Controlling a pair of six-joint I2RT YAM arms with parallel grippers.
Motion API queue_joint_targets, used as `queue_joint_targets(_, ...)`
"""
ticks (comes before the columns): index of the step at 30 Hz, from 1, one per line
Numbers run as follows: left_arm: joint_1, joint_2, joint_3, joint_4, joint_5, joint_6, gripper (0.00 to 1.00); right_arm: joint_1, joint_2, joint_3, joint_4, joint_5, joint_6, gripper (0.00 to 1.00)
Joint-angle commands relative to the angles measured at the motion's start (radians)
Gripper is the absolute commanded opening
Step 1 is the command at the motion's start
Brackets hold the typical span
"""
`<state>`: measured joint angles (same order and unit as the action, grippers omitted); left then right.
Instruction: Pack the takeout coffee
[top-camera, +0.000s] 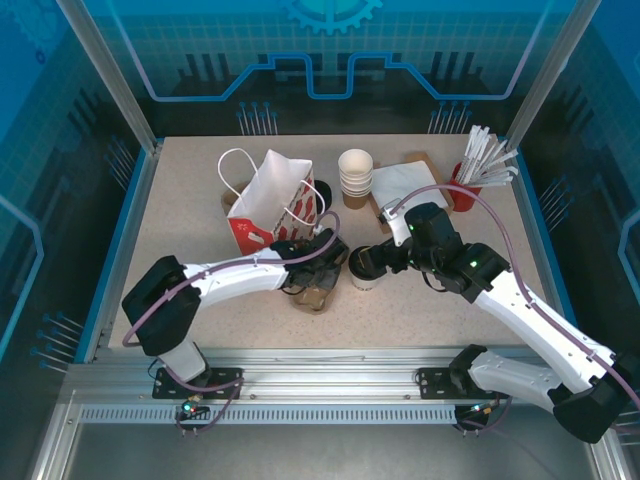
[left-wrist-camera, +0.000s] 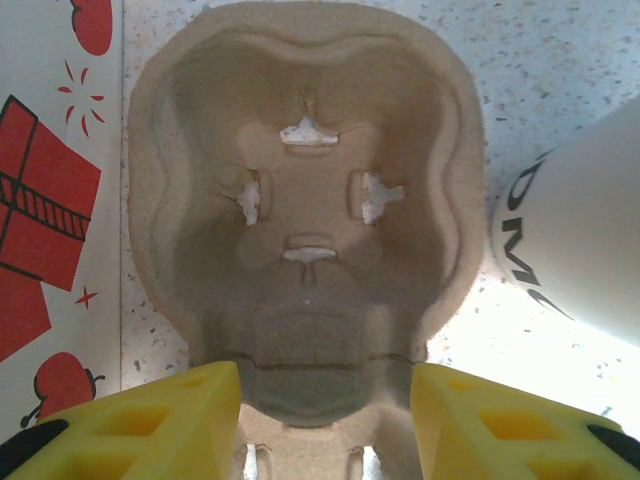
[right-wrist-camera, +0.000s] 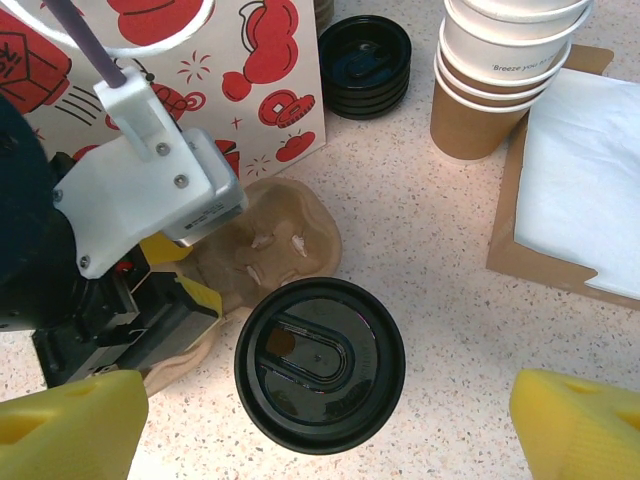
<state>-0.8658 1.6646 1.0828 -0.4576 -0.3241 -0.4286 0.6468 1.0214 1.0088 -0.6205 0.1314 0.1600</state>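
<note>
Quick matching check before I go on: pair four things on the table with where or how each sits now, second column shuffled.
1 takeout coffee
2 pulp carrier
3 stacked cups
4 loose lids

a next to the napkins
b between the fingers of the left gripper
c black pile, no cup
d between the open fingers of the right gripper

Pairs: 1-d, 2-b, 3-a, 4-c

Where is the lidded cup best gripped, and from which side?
Take the paper wall just below the lid, fingers on opposite sides: the cup stands upright and round, and the lid overhangs, which should stop slipping. Come from the right arm's side; the carrier and left end effector crowd the other side. The open right end effector straddles it.
</note>
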Motion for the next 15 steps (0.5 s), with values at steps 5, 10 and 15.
queue_joint_targets(5,0.002,0.042,0.033,-0.049,-0.035,-0.036,0.5,-0.012,0.006,-0.012,0.008,0.005,-0.001,0.95)
queue_joint_targets(10,0.002,0.059,0.033,-0.044,-0.025,-0.033,0.49,-0.012,0.0,-0.023,0.013,0.001,0.003,0.95)
queue_joint_targets(15,0.002,0.068,0.032,-0.032,-0.021,-0.032,0.48,-0.013,-0.009,-0.029,0.01,0.005,0.004,0.95)
